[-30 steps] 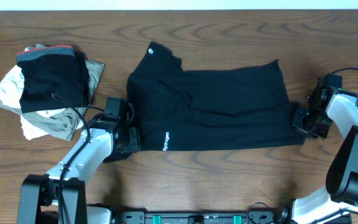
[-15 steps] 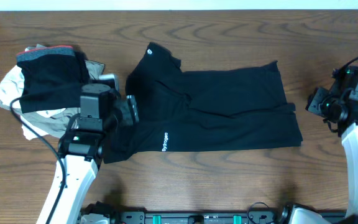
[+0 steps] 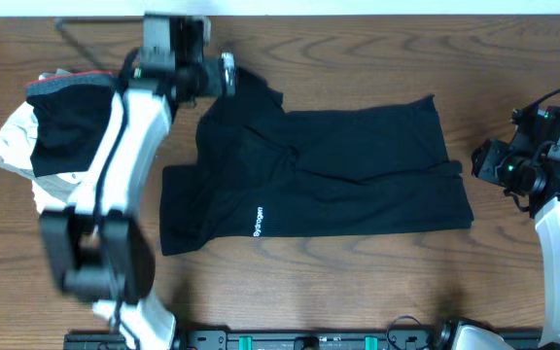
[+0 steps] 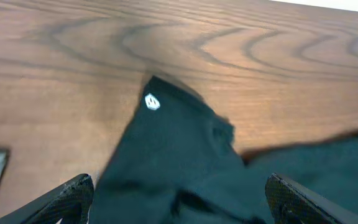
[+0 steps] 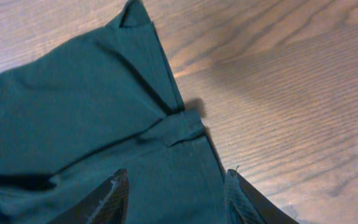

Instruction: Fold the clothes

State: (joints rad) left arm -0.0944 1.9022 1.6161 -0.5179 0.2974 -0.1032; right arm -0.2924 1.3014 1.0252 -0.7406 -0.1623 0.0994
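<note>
Now the black garment [image 3: 329, 175] lies flat on the tabletop [image 3: 358, 282], its long axis pointing toward the right hand [image 3: 486, 167], which sits parted and empty just off that end. The left hand [image 3: 224, 76], spread wide and empty, hovers over the garment's far logo corner.

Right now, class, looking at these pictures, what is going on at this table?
Two robot arms are working on folding clothes. A black garment lies mostly flat on the wooden table. The left gripper hovers open over its far corner, by a small white logo, holding nothing. The right gripper hangs open above the garment's right edge, also empty. A pile of other clothes sits beside the left arm.
</note>
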